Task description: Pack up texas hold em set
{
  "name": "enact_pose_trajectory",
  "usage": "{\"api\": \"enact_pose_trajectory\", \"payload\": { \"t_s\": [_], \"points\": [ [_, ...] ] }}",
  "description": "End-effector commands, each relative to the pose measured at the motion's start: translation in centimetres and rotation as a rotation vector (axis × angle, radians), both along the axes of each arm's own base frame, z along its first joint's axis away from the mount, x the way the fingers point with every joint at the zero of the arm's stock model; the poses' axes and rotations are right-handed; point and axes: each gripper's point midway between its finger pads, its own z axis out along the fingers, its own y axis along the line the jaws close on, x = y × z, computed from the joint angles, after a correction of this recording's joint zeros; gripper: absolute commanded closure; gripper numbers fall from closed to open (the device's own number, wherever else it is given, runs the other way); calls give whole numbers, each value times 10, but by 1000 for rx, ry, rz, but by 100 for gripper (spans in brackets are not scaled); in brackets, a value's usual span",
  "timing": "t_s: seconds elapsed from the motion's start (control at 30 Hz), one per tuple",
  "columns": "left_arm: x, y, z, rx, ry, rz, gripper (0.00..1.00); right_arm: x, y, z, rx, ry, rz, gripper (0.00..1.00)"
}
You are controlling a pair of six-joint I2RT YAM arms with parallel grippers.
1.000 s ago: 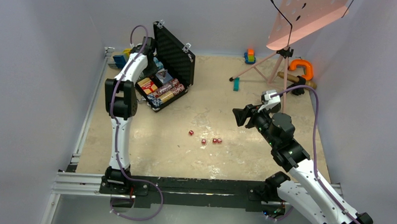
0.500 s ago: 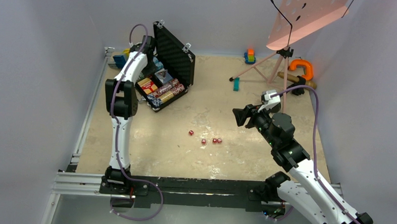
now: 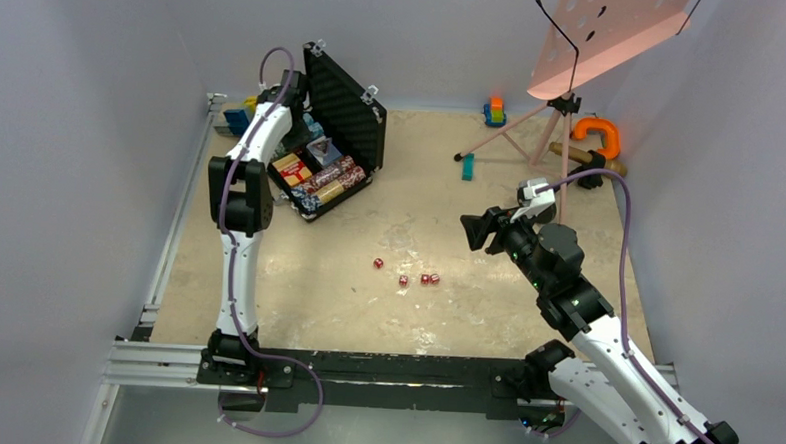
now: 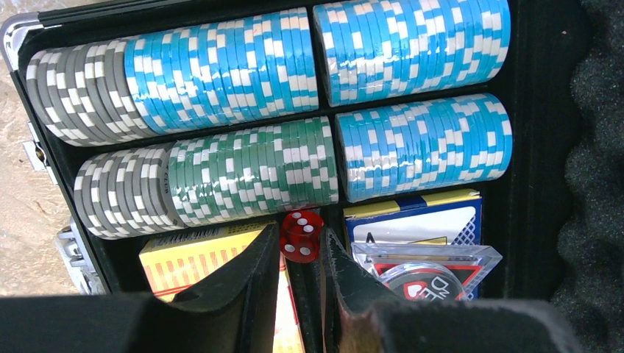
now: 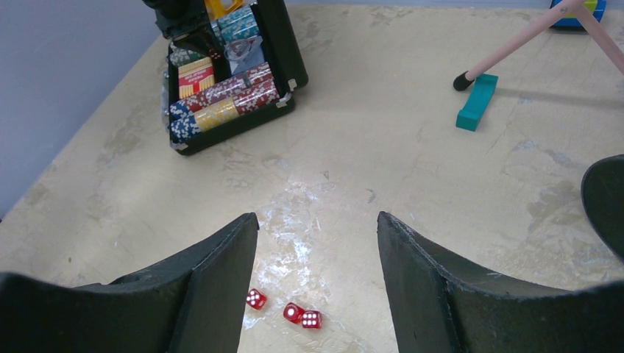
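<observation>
left gripper [image 4: 302,241] pinching red die [image 4: 300,232] | briefcase [image 3: 346,199] lid upright, chip rows [image 4: 221,73] lengthwise | right gripper [image 5: 316,229] spread

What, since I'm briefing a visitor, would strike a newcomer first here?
The open black briefcase at the far left, packed with chip rows, stands out. The left gripper holds a red die over it. Four loose dice lie mid-table, before the open right gripper.
</observation>
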Motion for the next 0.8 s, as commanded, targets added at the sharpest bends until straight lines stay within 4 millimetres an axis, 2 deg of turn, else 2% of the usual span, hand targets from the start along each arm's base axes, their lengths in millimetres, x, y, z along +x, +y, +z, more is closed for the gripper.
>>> {"api": "enact_pose_trajectory", "payload": {
  "t_s": [0.0,0.6,0.77],
  "points": [
    [6,-1,2,-5,-19,-29,100,2,-3,10,4,-40,-10,35],
    [8,-4,2,-5,-14,-47,100,1,-3,10,4,-43,-11,35],
    [8,-5,0,-11,-7,-53,94,1,-3,10,5,-42,-11,35]
  ]
}}
